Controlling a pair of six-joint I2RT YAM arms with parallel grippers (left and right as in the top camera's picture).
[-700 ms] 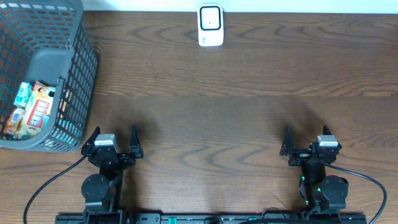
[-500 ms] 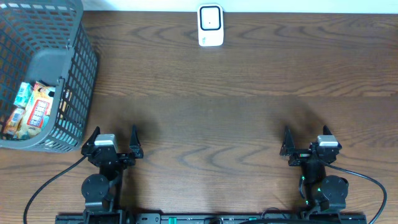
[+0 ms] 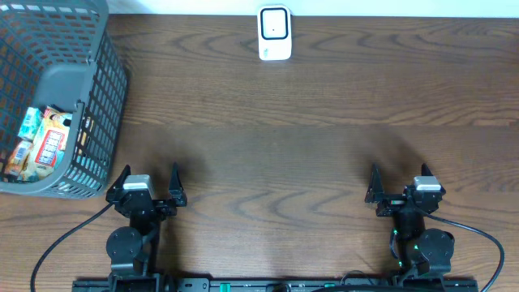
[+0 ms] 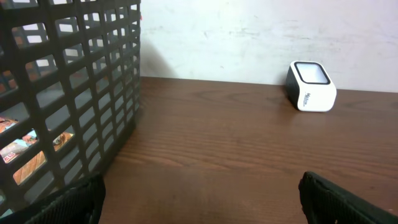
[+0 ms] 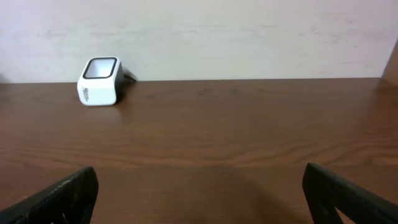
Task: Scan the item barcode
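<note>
The orange packet [image 3: 50, 146] lies with other snack packs at the bottom of the grey basket [image 3: 109, 81] on the bench's [image 3: 284, 146] left side, well apart from the white scanner [image 3: 274, 32]. It is probably light, soft and slick, so a pinch across its narrow sides from above suits it. It is flat, with red-and-white print. The left gripper [image 3: 148, 182] and right gripper [image 3: 399, 182] rest with fingers spread, empty.

Both arms sit folded low over their bases, L gripper [image 3: 149, 172] & R gripper [image 3: 399, 172] level w/ each other, well apart, both pointing fwd. Jaws on both are spread wide. Wrist cams catch only dark tips in the bottom corners: L fingertips [image 4: 68, 202], R fingertips [image 5: 62, 196].
</note>
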